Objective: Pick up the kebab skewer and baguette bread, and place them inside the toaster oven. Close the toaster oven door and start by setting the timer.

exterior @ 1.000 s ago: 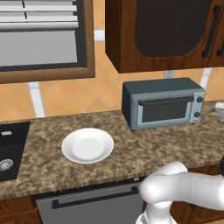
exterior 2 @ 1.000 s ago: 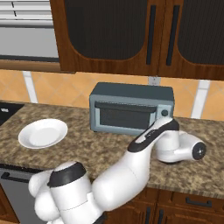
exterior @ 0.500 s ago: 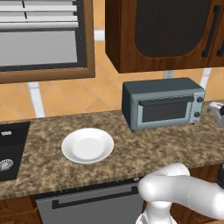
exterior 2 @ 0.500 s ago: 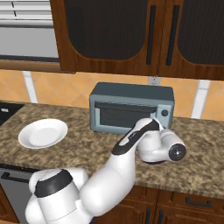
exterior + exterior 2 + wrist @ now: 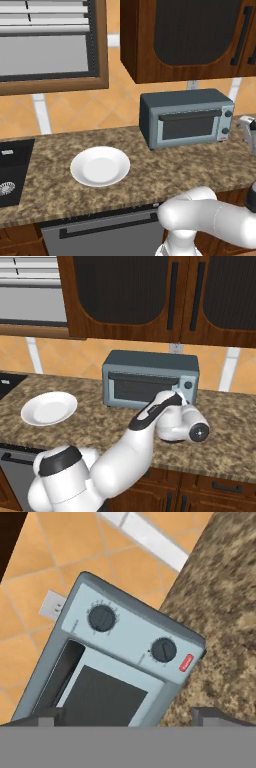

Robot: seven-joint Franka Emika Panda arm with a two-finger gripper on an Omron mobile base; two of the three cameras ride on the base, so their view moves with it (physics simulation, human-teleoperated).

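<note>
arm: reaching right of toaster oven (image 5: 150, 380) | gripper (image 5: 127, 714): jaws wide (empty), facing its knobs (image 5: 163, 649)

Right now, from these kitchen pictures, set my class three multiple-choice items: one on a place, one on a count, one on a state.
1. Where does the white plate lie relative to the toaster oven, in the left base view?
A. to its left
B. on top of it
C. inside it

2. How many knobs does the toaster oven carry?
A. one
B. two
C. four

3. The toaster oven door is
A. hanging fully open
B. missing
C. shut

Answers: 1 A, the plate lies on the counter left of the oven. 2 B, the hand view shows two dials. 3 C, the door stands flush with the oven's front.
</note>
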